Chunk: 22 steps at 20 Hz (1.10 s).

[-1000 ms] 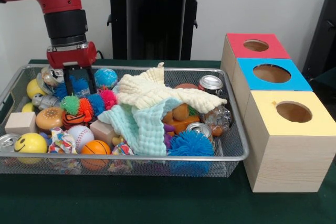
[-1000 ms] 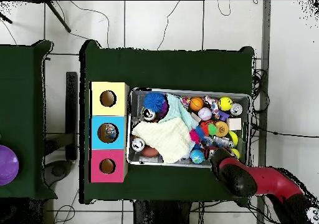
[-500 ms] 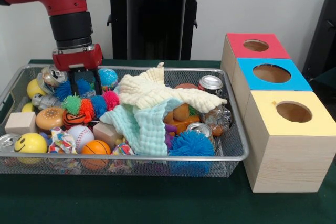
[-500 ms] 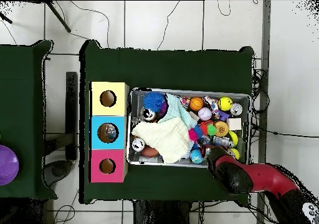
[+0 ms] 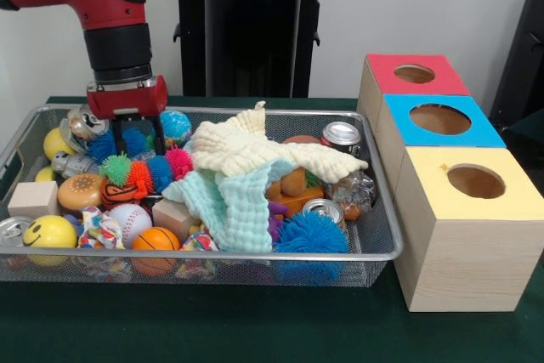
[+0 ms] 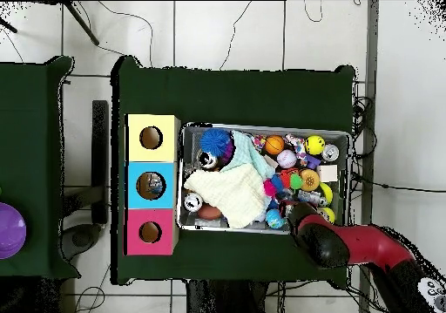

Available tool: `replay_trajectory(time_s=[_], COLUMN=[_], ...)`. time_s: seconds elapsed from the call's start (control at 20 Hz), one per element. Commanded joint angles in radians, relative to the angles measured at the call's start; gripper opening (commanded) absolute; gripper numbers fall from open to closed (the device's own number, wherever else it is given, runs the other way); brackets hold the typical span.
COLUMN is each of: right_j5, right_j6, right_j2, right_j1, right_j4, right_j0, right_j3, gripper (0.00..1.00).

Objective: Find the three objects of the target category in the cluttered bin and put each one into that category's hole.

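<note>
The bin [image 5: 255, 257] is a silver wire-mesh tray full of toys; it also shows in the overhead view [image 6: 261, 126]. My gripper [image 5: 138, 135] is low at the bin's far left corner. Its fingers [image 5: 158, 135] stand apart, the left one in front of a blue spiky ball [image 5: 132, 142]. I cannot tell whether they touch it. A blue glitter ball [image 5: 176, 125] lies just right of the gripper. In the overhead view the red arm [image 6: 348, 244] hides the gripper. Three boxes with round holes stand right of the bin: red [image 5: 387, 74], blue [image 5: 484, 132], yellow [image 5: 518, 201].
A cream cloth [image 5: 255, 155] and a mint cloth [image 5: 229, 206] cover the bin's middle. Three cans [image 5: 342, 135] [image 5: 323, 210], a large blue spiky ball [image 5: 310, 235], a smiley ball [image 5: 49, 233], a baseball [image 5: 129, 217] and a wooden block [image 5: 32, 198] lie around them.
The gripper has moved a little to the right and slightly down. The blue spiky ball has stayed in place. The cloths and boxes have not moved.
</note>
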Motion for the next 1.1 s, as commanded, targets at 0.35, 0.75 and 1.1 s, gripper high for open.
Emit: replay_trajectory(time_s=[0.35, 0.75, 1.1], right_j5=[-0.067, -0.106, -0.173], right_j6=[0.018, 0.050, 0.081], right_j2=[0.004, -0.032, -0.099], right_j1=[0.065, 0.065, 0.067], right_j4=[-0.050, -0.049, -0.046], right_j0=[0.040, 0.077, 0.140], right_j3=[-0.086, -0.094, -0.104], gripper=[1.00, 1.00, 0.00])
